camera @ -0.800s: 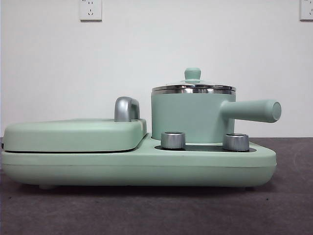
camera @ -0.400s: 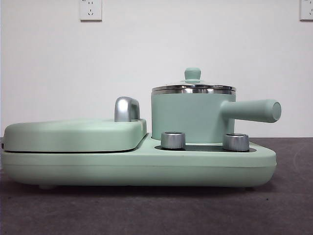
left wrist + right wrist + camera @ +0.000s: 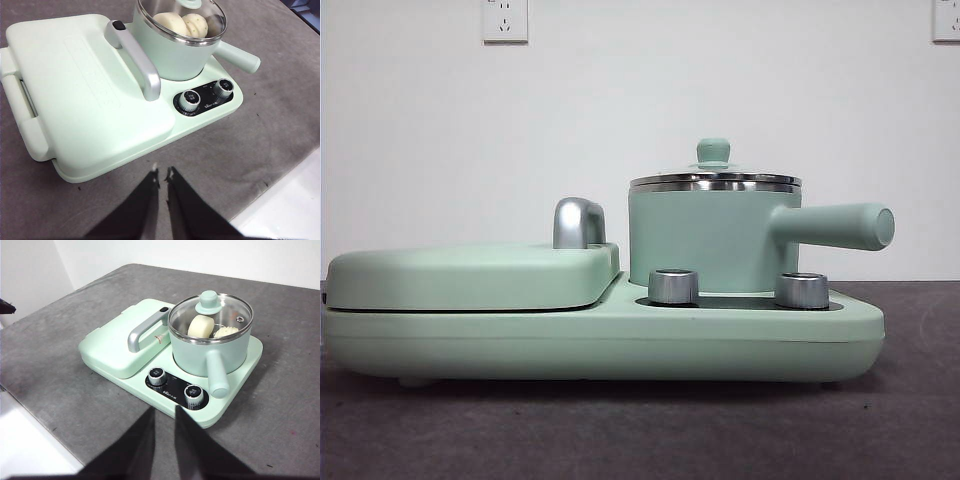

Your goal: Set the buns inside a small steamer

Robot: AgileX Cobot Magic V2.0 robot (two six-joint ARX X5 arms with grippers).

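Observation:
The small steamer (image 3: 705, 240) stands on the right half of a mint-green cooker base (image 3: 620, 345), its glass lid (image 3: 714, 152) on and its long handle pointing right. In the left wrist view (image 3: 175, 50) both buns show through the lid: the smooth cream bun (image 3: 170, 21) and the ridged bun (image 3: 196, 24), side by side. The right wrist view shows the same steamer (image 3: 210, 350), smooth bun (image 3: 201, 326) and ridged bun (image 3: 226, 332). My left gripper (image 3: 162, 172) and right gripper (image 3: 164, 410) hang back above the grey table, shut and empty, well clear of the cooker.
The flat hinged griddle cover (image 3: 470, 275) with its chrome handle (image 3: 578, 222) fills the base's left half. Two steel knobs (image 3: 673, 286) (image 3: 801, 290) sit in front of the steamer. The grey table ends at a white edge (image 3: 285, 200) near the arms.

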